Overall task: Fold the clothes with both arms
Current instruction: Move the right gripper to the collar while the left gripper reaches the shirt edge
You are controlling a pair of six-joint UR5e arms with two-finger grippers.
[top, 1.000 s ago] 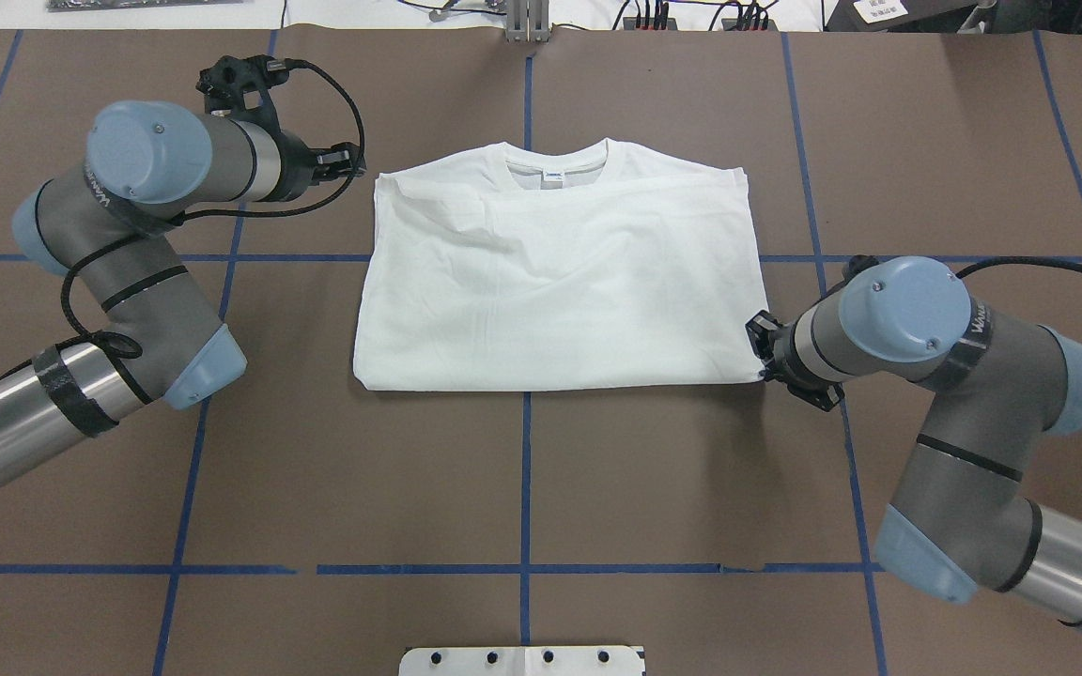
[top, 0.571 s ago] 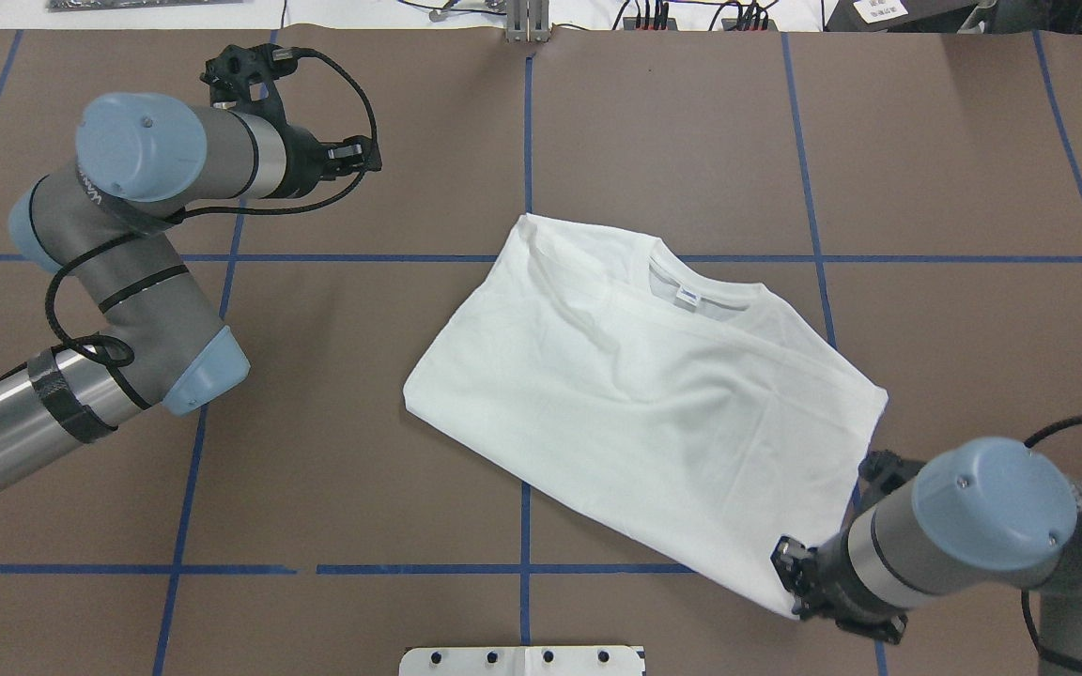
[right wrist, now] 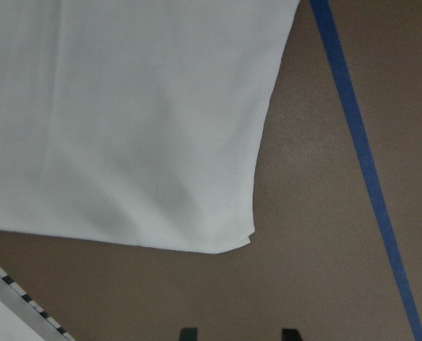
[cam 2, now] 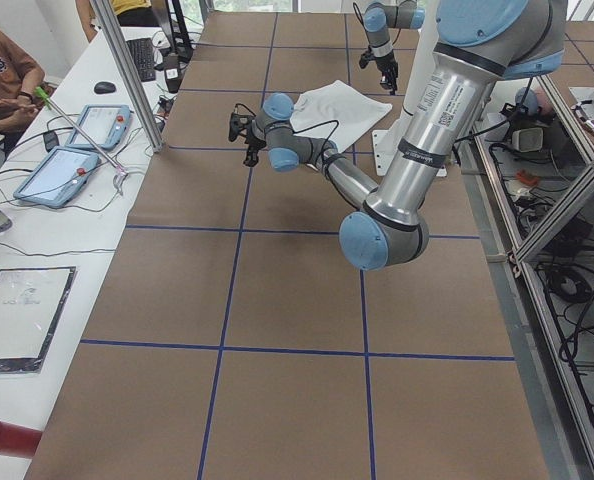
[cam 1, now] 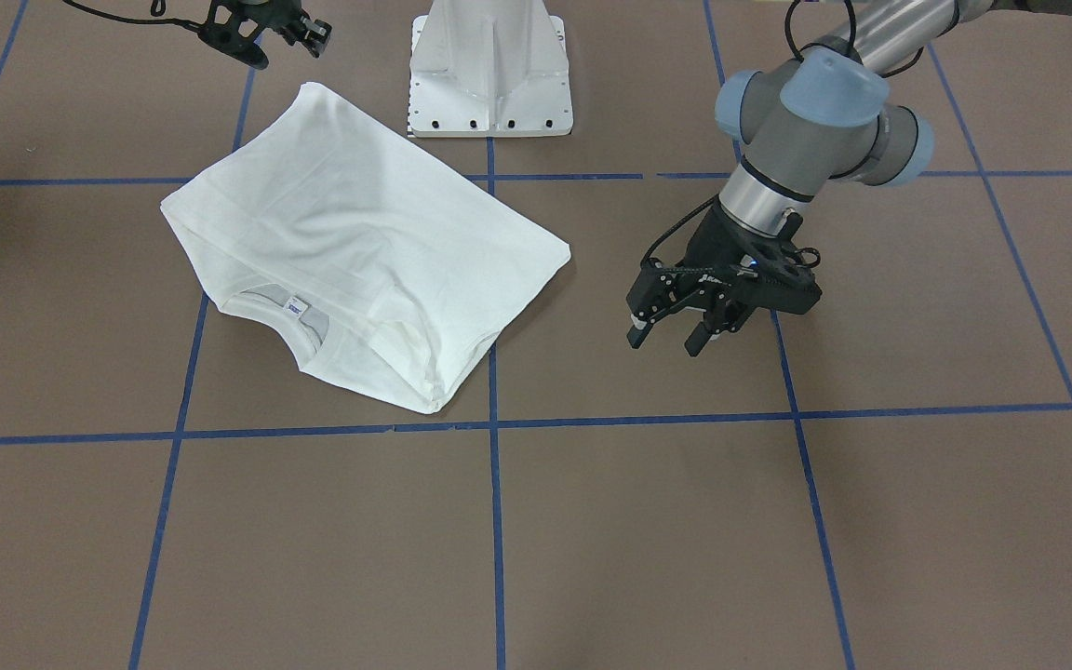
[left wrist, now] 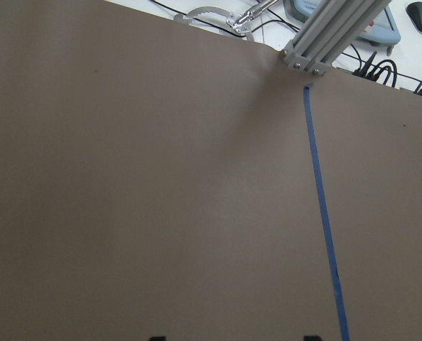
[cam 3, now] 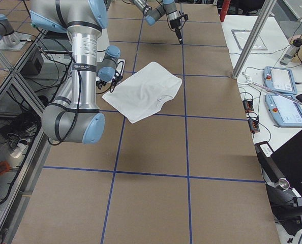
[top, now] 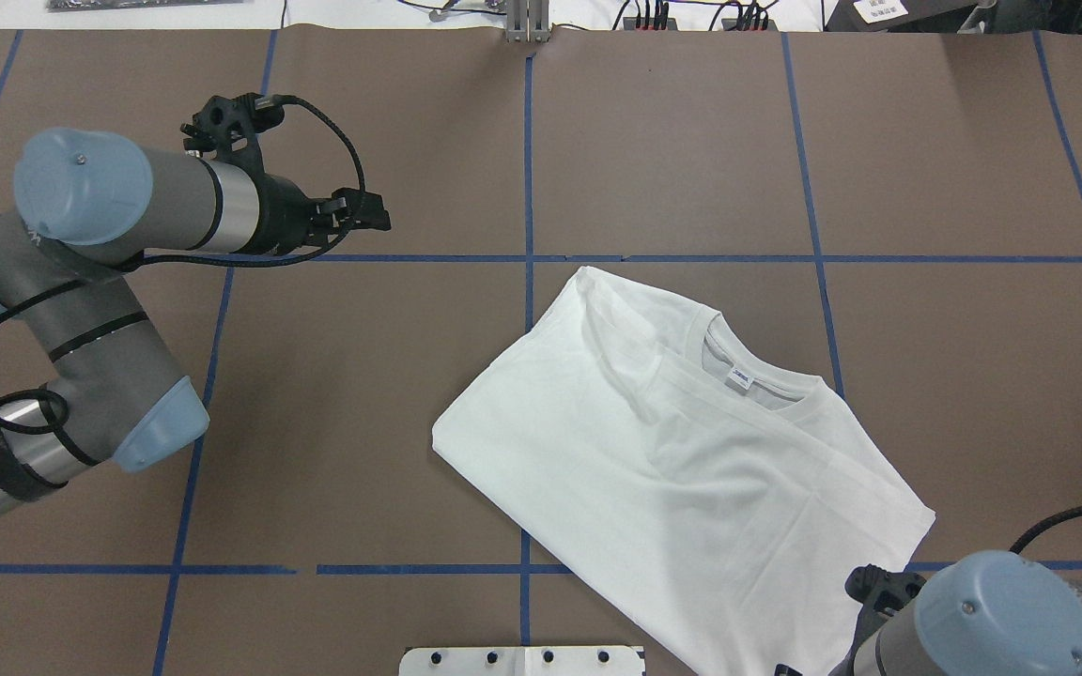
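The clothes are one white shirt (top: 682, 469), folded into a rectangle and lying askew on the brown table, collar and neck label (top: 739, 378) facing up. The front-facing view shows the shirt (cam 1: 359, 233) near the robot's base. My right gripper (cam 1: 285, 37) hovers just past the shirt's near corner, apart from it. In its wrist view the right gripper (right wrist: 238, 334) is open, with the corner of the shirt (right wrist: 225, 238) ahead of its fingertips. Well to the shirt's left, my left gripper (top: 377, 216) hangs open above bare table; the front-facing view shows nothing between the left gripper's (cam 1: 671, 340) fingers.
The white pedestal base (cam 1: 489, 74) stands at the table's near edge beside the shirt. Blue tape lines (top: 527, 188) grid the brown tabletop. A side bench with tablets (cam 3: 280, 81) and a seated person (cam 2: 7, 80) lies beyond the far edge.
The right gripper dragged the shirt toward the robot and to the right, turning it askew, then let go of its corner. The left arm shifted slightly toward the robot.
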